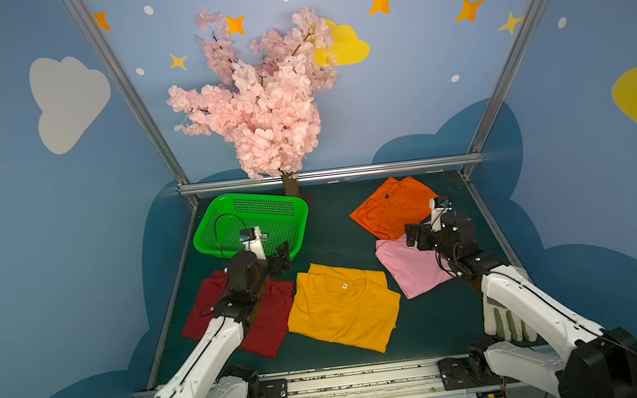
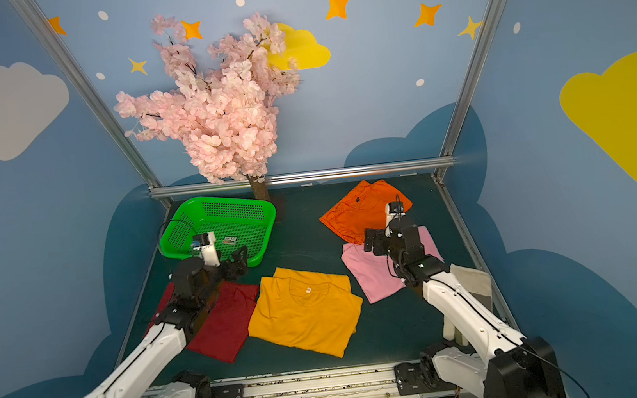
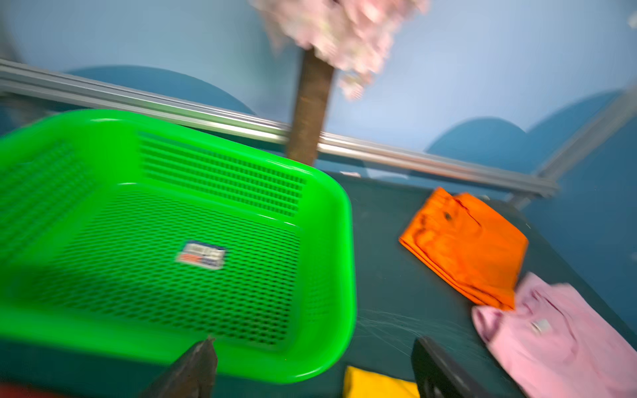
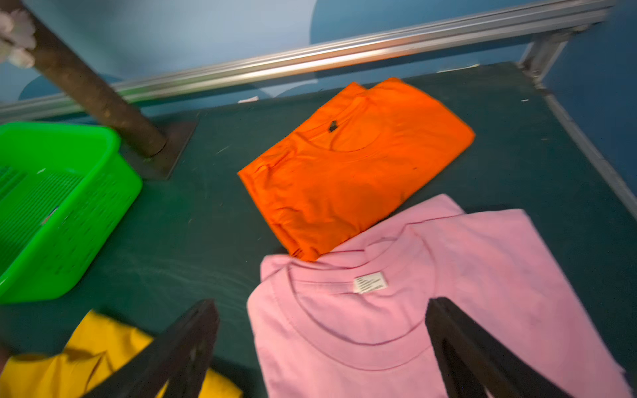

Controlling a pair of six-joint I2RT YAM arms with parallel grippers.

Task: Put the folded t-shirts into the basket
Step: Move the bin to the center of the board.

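- Both are seen spread wide and empty: left hand, right hand.
- The pink t-shirt is judged light and limp; its folded edge is best pinched through all layers.

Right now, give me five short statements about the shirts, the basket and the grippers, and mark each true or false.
1. The basket holds one folded shirt. False: it holds no shirt, only a sticker on its floor.
2. A corner of the orange shirt lies over the pink shirt. True.
3. The right gripper is shut on the pink shirt. False: its jaws stand open over it and hold nothing.
4. The mustard yellow shirt lies between the dark red shirt and the pink one. True.
5. The left gripper is open and empty. True.
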